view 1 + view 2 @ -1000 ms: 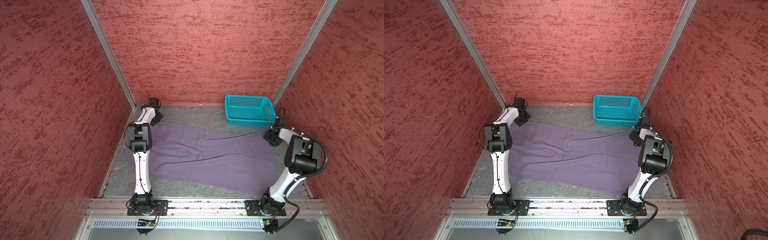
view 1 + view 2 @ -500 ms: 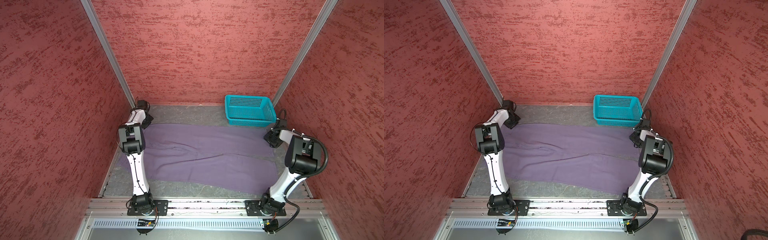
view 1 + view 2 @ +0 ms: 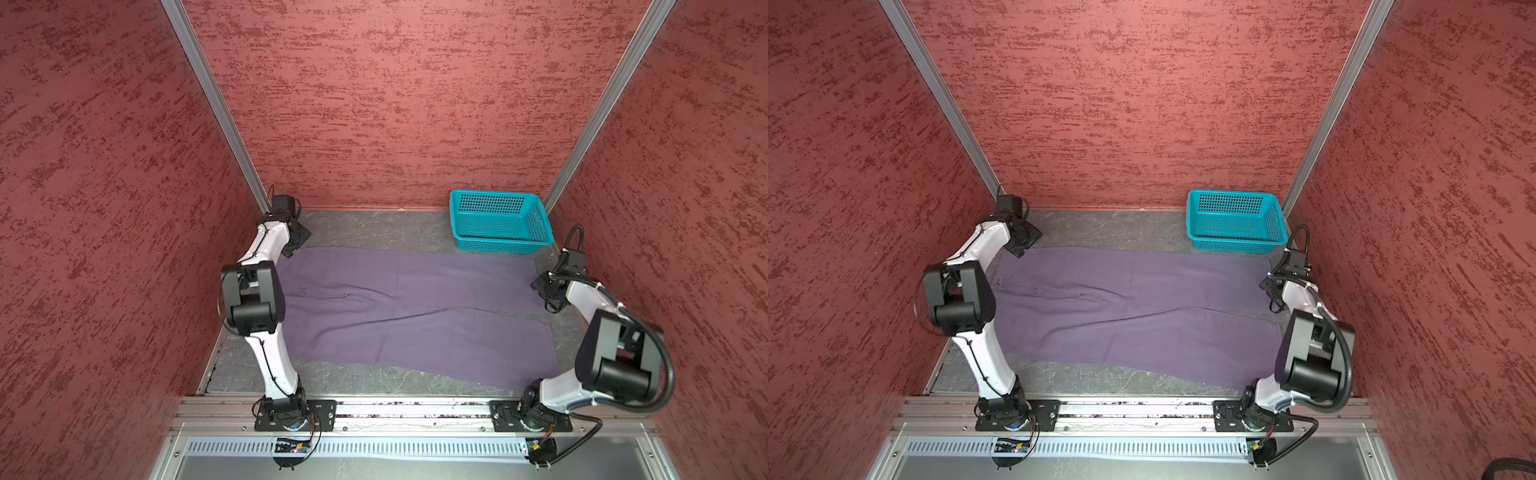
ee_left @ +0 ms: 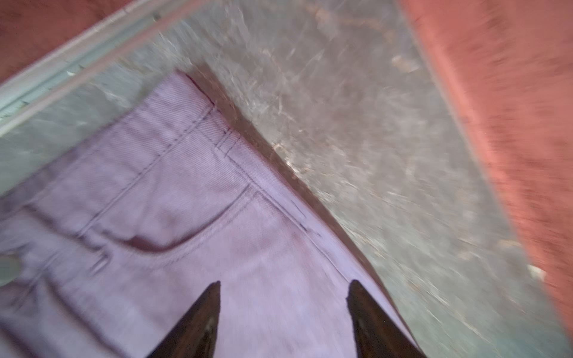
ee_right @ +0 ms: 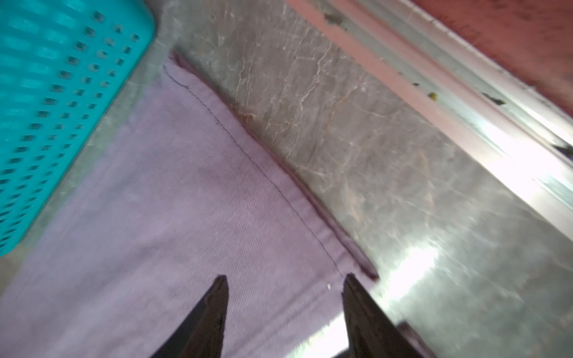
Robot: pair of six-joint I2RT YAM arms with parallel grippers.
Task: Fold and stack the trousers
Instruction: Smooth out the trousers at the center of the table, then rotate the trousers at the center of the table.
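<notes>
Jaws on the left arm (image 3: 272, 361) stand apart with nothing between them, poised over the waistband corner of the trousers (image 3: 415, 316) beside a front pocket (image 4: 173, 241), at the far left corner of the counter (image 3: 374, 228). Jaws on the right arm (image 3: 590, 299) are likewise spread and grip nothing, over the stitched hem corner of the far leg near the right edge. In both top views the trousers lie flat and unfolded across the counter, waist toward the left edge, both legs running to the right edge and parting slightly. The teal basket (image 3: 503, 245) sits in the far right corner, just beside the far leg's hem, with a thin strip of bare counter between them in the right wrist view.
</notes>
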